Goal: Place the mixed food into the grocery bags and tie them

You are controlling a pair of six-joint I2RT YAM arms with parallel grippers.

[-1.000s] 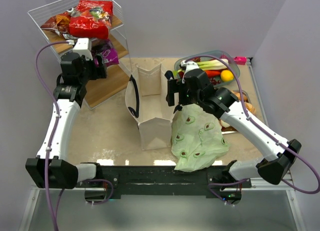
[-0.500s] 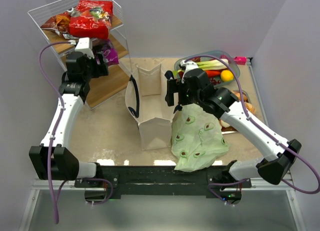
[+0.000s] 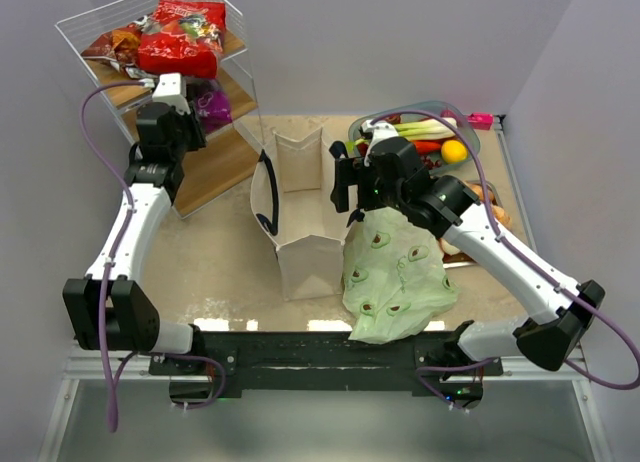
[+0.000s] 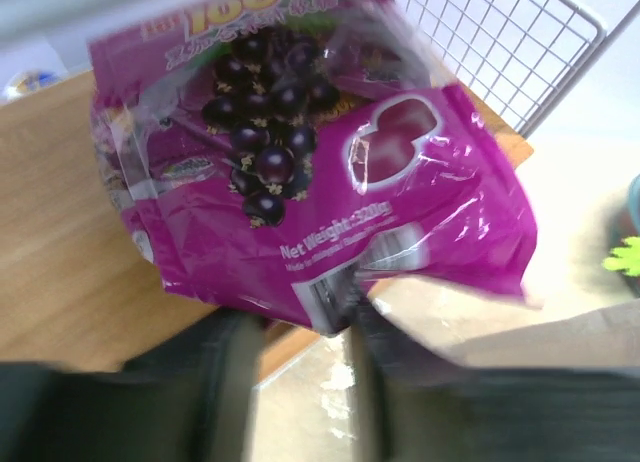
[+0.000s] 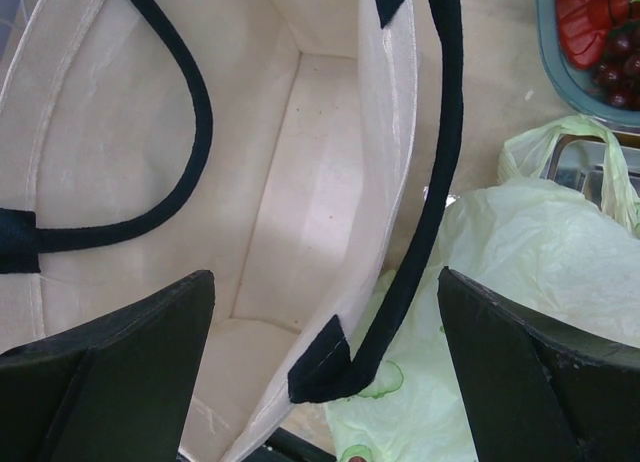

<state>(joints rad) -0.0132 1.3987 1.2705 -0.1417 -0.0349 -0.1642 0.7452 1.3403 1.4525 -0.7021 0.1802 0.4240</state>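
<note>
A purple snack packet (image 4: pixel 300 162) printed with dark grapes lies on the wooden shelf (image 4: pixel 60 242). My left gripper (image 4: pixel 300 327) is at its lower sealed edge, fingers blurred with a gap between them; the grip is unclear. From above, the left gripper (image 3: pixel 190 132) reaches into the rack at the purple packet (image 3: pixel 212 107). My right gripper (image 5: pixel 325 282) is wide open over the beige tote (image 5: pixel 300 182), straddling its right wall and black handle (image 5: pixel 430 182). The pale-green avocado-print bag (image 3: pixel 395 272) lies slumped beside the tote (image 3: pixel 300 232), under the right gripper (image 3: pixel 345 187).
A wire rack (image 3: pixel 245 72) holds a red packet (image 3: pixel 180 37) on its top shelf. A blue-rimmed tray (image 3: pixel 470 132) at the back right holds a leek (image 3: pixel 425 129), a red pepper (image 3: pixel 425 147) and a lemon (image 3: pixel 454 151). Bread (image 3: pixel 490 207) lies behind the right arm.
My left gripper has pushed further up into the rack onto the purple packet and its fingers have drawn closer. The right arm has stayed put.
</note>
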